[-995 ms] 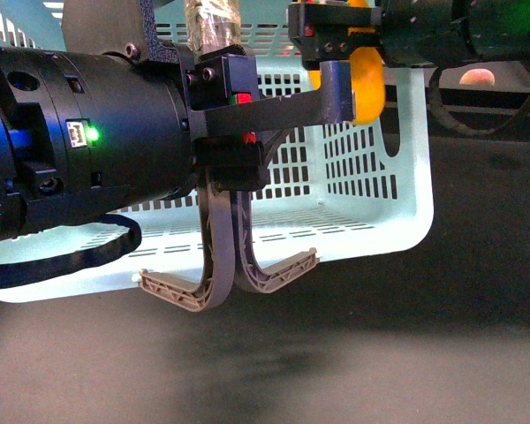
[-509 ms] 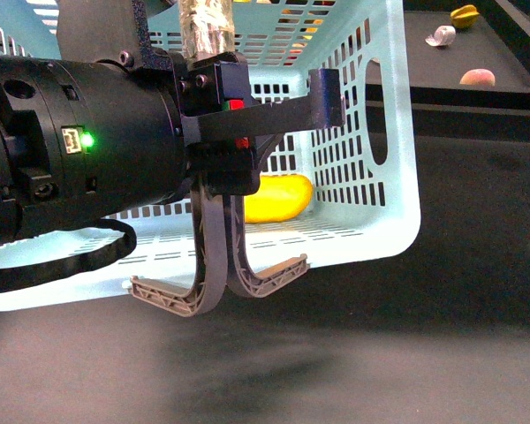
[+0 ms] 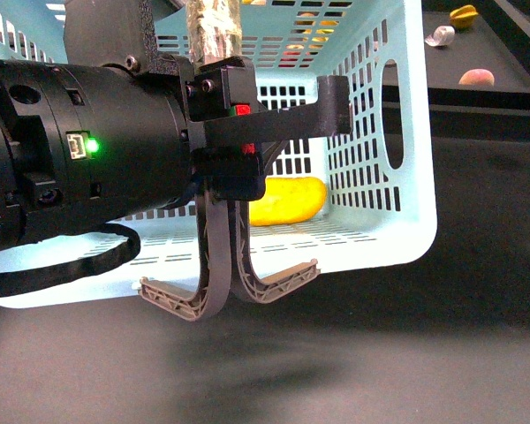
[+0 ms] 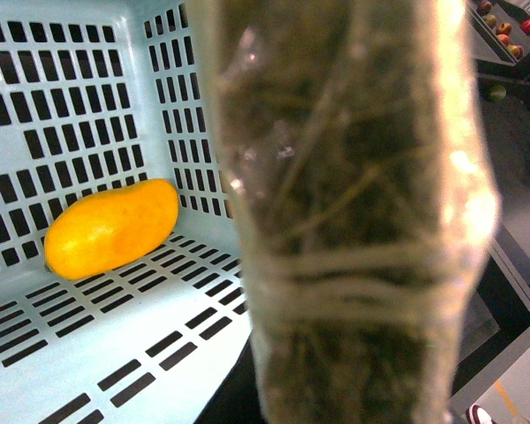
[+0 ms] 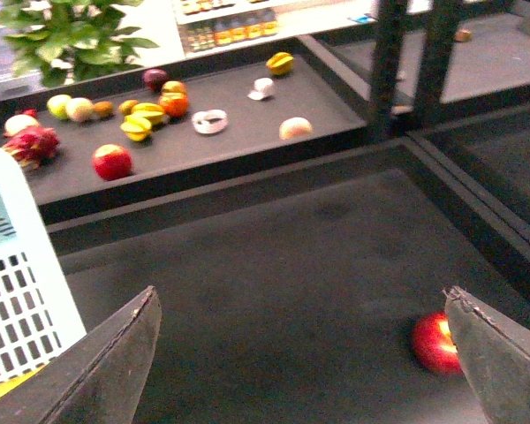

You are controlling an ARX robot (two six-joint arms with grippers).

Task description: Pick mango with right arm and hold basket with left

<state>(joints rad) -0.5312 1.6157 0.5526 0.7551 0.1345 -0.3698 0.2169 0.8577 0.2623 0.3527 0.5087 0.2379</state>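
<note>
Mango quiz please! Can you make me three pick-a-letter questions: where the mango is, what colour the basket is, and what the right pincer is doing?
1. Where is the mango?
A) on the dark table
B) lying on the basket's slotted bottom
C) in the right pincer

2. What colour is the basket?
A) pale aqua-blue
B) red
C) black

3. How is the right pincer?
A) shut on the mango
B) shut on a handle
C) open and empty

Answers:
1 B: the left wrist view shows it lying on the slots, close to a wall.
2 A: its walls are pale blue in the front view.
3 C: the right wrist view shows its fingers wide apart with nothing held between them.
</note>
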